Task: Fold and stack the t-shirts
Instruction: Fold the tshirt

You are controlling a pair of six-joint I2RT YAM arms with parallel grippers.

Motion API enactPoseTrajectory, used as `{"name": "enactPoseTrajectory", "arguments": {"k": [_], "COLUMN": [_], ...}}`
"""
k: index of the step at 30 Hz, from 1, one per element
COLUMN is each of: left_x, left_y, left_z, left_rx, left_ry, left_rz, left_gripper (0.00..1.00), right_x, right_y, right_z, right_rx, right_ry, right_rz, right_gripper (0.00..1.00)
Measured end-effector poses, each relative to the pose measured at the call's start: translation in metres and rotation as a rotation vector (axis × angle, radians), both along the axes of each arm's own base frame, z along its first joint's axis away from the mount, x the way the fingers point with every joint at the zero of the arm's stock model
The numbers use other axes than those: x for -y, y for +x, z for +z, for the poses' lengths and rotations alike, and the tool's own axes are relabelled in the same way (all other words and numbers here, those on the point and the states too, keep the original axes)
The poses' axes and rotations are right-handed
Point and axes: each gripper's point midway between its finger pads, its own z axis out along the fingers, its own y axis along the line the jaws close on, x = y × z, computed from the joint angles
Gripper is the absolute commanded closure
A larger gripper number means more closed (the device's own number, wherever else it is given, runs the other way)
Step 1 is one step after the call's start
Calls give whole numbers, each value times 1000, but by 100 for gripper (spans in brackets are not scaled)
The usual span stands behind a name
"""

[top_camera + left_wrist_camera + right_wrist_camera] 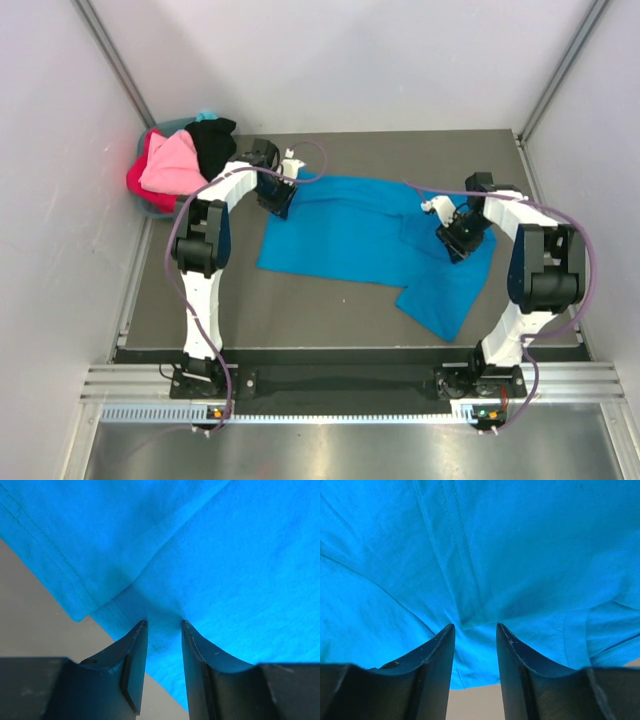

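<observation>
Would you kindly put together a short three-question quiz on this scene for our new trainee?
1. True or false: the blue t-shirt sits in the teal basket.
2. What is between the fingers of the left gripper and of the right gripper? A) blue cloth B) pink cloth C) nothing
3. On which arm's side of the table does the basket stand?
Key: 1 false, it lies spread on the table. 2 C. 3 the left arm's, at the far corner.
</observation>
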Motion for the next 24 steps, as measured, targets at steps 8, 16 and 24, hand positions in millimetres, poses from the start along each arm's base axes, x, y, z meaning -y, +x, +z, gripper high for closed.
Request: {"name": "enactPoseTrajectory", "arguments": {"k": [8,16,24], "left_x": [-2,-3,-3], "left_y": [1,1,1], "left_z": [0,-1,-1], "left_rx": [3,4,4], "left_ry": [14,17,18], "left_rz": [5,6,7], "left_gripper": [61,61,61], "right_x": [-6,-8,-3], "right_y": [0,-7,-4], "right_z": [-3,-11,-14], "right_rx": [-2,-27,-8], "right_ry": [-4,-8,-41], "right_rz": [19,28,19], "right_gripper": [65,72,96]}}
